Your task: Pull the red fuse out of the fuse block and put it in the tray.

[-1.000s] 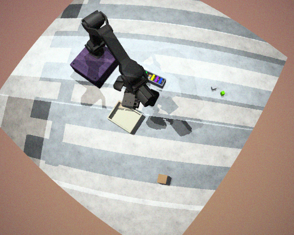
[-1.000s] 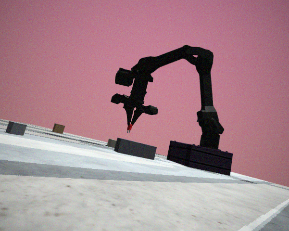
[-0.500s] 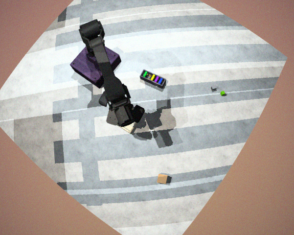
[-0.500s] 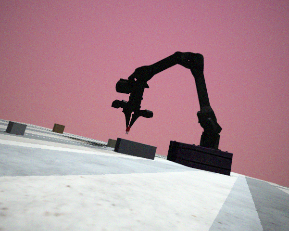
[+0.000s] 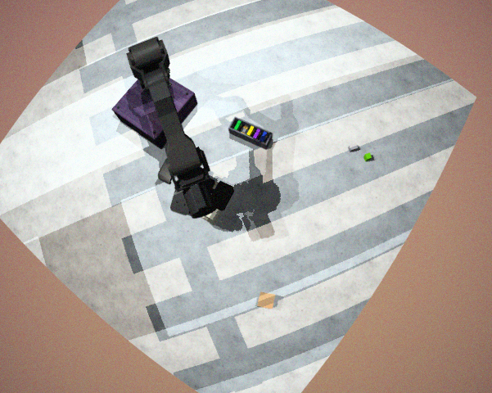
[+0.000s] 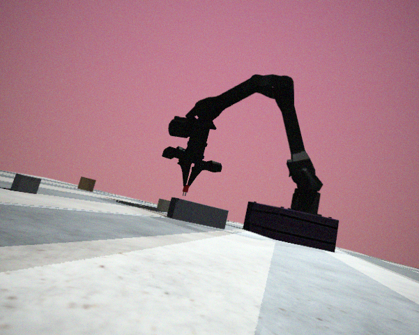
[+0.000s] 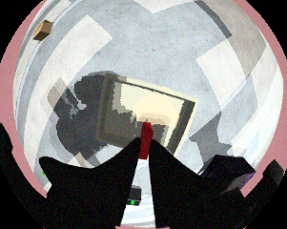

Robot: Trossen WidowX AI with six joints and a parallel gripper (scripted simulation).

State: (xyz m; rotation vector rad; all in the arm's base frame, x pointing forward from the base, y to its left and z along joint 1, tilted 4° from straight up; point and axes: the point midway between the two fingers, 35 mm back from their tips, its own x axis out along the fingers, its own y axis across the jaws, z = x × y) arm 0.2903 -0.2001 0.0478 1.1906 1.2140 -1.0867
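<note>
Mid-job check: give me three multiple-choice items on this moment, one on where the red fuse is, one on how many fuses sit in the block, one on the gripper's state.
1. Where is the red fuse?
A. In the fuse block
B. Held in the air over the tray
C. Lying on the floor

2. How many fuses remain in the fuse block?
A. Two
B. Four
C. Six

3. The gripper is:
A. Open
B. Shut on nothing
C. Shut on the red fuse

Answers:
1 B, the wrist view shows it between the fingers with the tray below.
2 B, green, yellow, purple and blue show in the top view.
3 C, the fingertips pinch it in the exterior view.
</note>
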